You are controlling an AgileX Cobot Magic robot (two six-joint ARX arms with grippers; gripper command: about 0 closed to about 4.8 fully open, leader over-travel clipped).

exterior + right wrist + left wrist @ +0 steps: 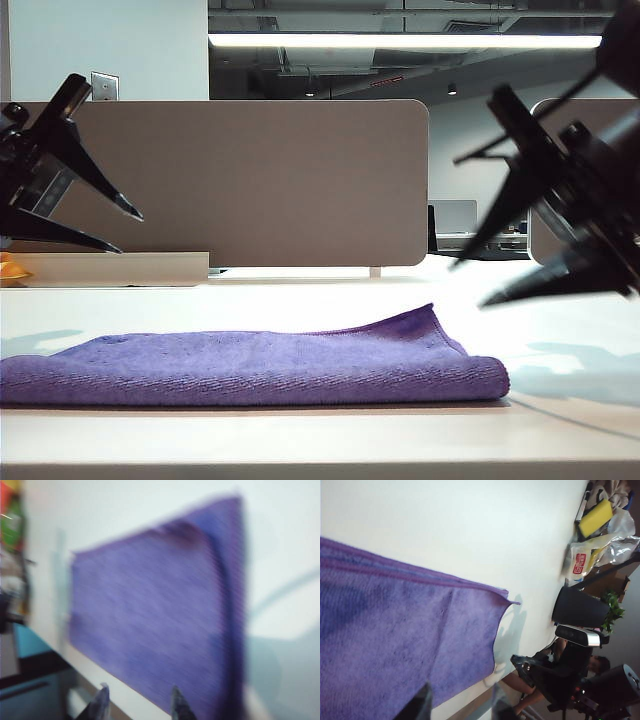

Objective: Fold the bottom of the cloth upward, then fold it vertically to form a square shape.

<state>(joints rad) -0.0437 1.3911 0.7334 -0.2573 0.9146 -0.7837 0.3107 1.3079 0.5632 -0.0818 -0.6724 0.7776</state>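
Purple cloth (250,365) lies flat on the white desk (560,440), already folded once: two layers stacked, rounded fold edge facing the exterior camera, running from the left border to well right of centre. Far right corner of the top layer is slightly lifted.

Left gripper (105,225) is up in the air at the left edge of the exterior view, well above the cloth, touching nothing. Its black fingers (95,185) are spread apart, nothing between them. Left wrist view: the two finger tips of the left gripper (457,705) are apart and empty, hanging over the cloth (395,645) near its edge; a cloth corner (512,601) with a stitched hem shows, and two layers are visible along one side.

Right gripper (475,280) is raised at the right of the exterior view, above and to the right of the cloth's right end, no contact. Fingers (520,210) are released, part open, empty. Right wrist view is blurred: right gripper (137,702) tips are apart over the cloth (160,605), holding nothing.

Clutter at the far desk end in the left wrist view: a yellow sponge (595,517), plastic bags (587,557), a black cup (579,609). A beige partition (250,185) stands behind the desk.
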